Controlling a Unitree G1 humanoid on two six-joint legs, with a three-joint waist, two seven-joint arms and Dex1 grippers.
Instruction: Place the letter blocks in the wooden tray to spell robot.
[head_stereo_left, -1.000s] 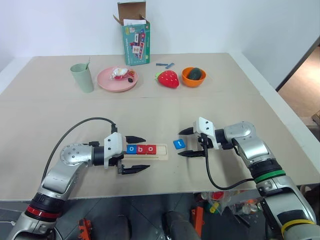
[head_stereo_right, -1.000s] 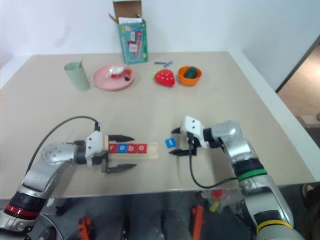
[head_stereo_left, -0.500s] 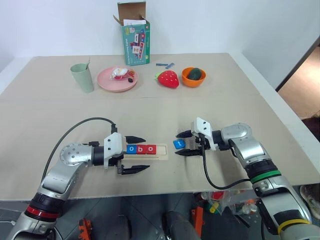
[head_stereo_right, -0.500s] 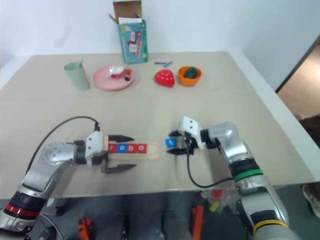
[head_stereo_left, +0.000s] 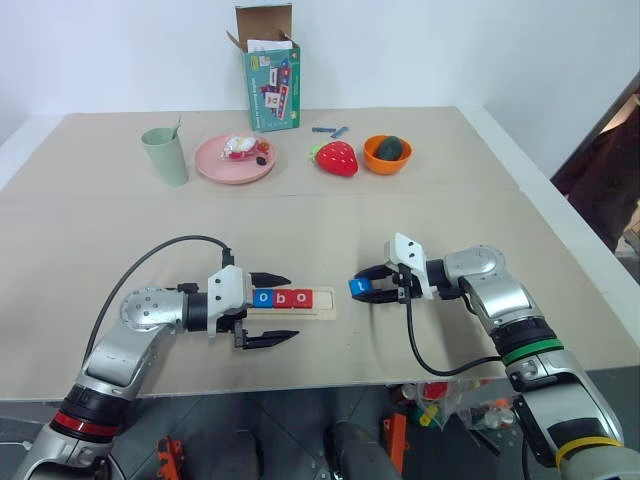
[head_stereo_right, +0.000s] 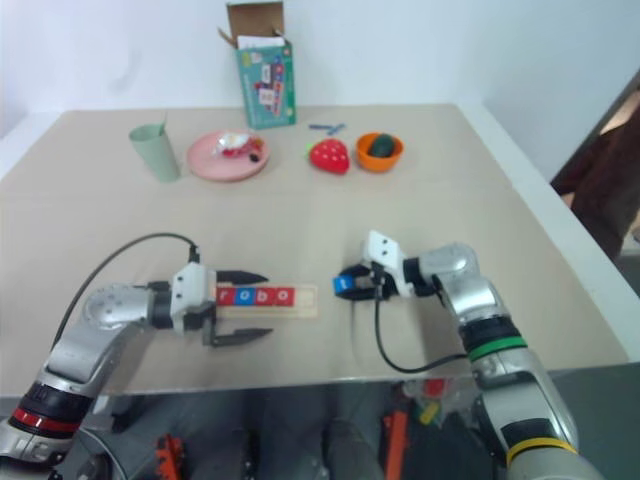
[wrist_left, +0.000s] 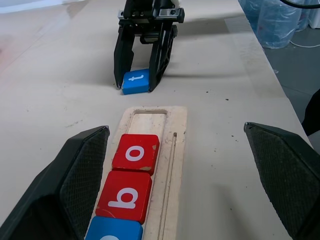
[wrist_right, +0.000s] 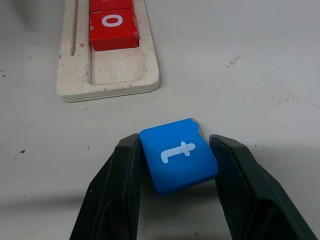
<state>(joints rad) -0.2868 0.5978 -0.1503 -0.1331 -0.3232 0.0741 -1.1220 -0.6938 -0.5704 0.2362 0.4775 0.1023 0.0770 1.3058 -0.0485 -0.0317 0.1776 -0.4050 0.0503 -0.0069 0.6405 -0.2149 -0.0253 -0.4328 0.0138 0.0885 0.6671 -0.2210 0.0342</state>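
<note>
Blue t block (wrist_right: 179, 162): clamped in my right hand (head_stereo_left: 372, 287), centre-right of frame, on table.
Tray (head_stereo_left: 322, 312): centre, end slot free.
Left hand (head_stereo_left: 268, 308): fingers apart, straddling tray.
Next: lift t, seat in slot.

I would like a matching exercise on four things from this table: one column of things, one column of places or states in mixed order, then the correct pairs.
Things:
1. blue t block
2. red o block
3. strawberry toy
4. left gripper

Places or states:
A. jaws wide open beside the wooden tray
B. last block lying in the tray
C. between the right gripper's jaws
D. next to the orange bowl

Pairs: 1-C, 2-B, 3-D, 4-A
</note>
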